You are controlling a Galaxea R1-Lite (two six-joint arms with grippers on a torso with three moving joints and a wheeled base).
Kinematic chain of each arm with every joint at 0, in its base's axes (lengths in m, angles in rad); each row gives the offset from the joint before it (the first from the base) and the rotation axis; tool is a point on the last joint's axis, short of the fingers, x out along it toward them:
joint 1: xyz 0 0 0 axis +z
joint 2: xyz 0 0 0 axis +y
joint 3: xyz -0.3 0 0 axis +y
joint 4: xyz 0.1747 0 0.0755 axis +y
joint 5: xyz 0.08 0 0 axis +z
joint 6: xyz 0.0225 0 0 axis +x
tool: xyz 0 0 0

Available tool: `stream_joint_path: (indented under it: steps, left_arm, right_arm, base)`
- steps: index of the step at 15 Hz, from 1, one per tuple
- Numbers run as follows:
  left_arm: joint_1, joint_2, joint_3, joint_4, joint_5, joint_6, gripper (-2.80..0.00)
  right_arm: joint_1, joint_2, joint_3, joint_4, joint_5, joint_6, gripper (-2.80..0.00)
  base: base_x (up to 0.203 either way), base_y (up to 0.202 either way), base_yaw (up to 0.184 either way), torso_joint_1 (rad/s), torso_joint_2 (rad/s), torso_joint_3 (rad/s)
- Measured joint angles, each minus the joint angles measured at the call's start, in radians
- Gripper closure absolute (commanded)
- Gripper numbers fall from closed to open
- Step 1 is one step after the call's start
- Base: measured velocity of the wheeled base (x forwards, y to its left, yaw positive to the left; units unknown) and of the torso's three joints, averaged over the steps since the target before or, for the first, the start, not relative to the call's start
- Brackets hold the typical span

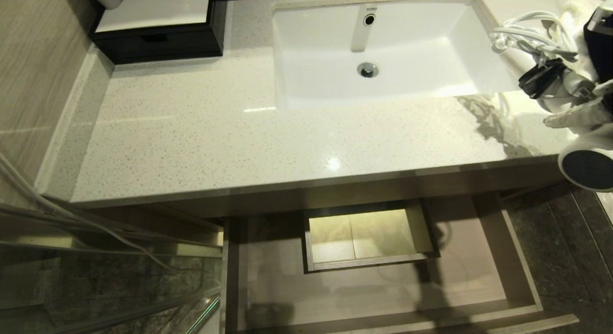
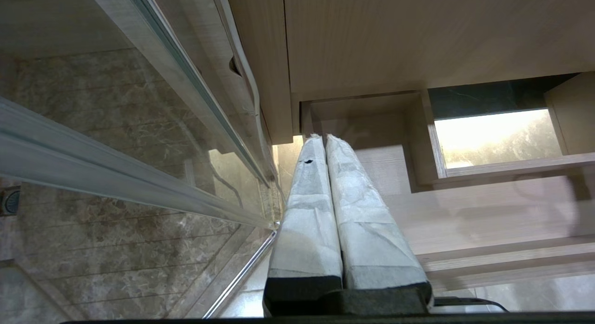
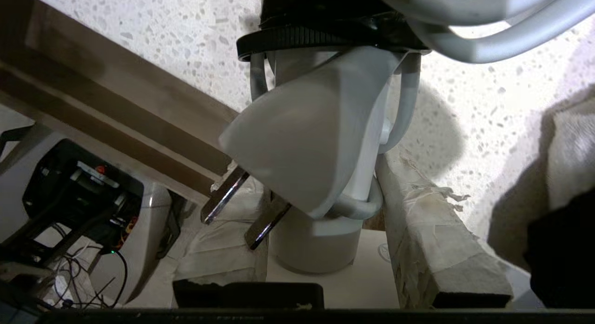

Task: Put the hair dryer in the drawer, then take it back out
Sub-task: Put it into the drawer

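Dryer: hair dryer (image 1: 585,164) held off the counter's (image 1: 215,137) right front corner.
Right gripper (image 3: 320,231): partly closed, clamping its handle.
Left gripper (image 2: 325,142): closed, empty.
Drawer (image 1: 519,257): pulled out below.

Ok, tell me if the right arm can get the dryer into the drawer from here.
Probably yes. The right tool grips the dryer at the counter's right edge, and the drawer is open below with nothing visible in between.

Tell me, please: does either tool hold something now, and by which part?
The right tool holds the small white hair dryer by its handle, beside the bundled cord. The left tool holds nothing.
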Motion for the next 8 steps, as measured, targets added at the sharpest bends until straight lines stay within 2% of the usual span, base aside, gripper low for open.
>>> stream_joint_path:
  steps: [4,8]
  left_arm:
    - [0.0,0.0,0.0,-0.001,0.0,0.0,0.0]
    - [0.0,0.0,0.0,0.0,0.0,0.0,0.0]
  right_arm:
    - [0.0,-0.072,0.061,-0.001,-0.012,0.0,0.0]
    - [0.0,-0.127,0.097,0.003,-0.011,0.0,0.0]
  base:
    - [0.0,0.0,0.0,-0.019,0.02,-0.01]
    - [0.0,0.0,0.0,-0.272,0.14,-0.12]
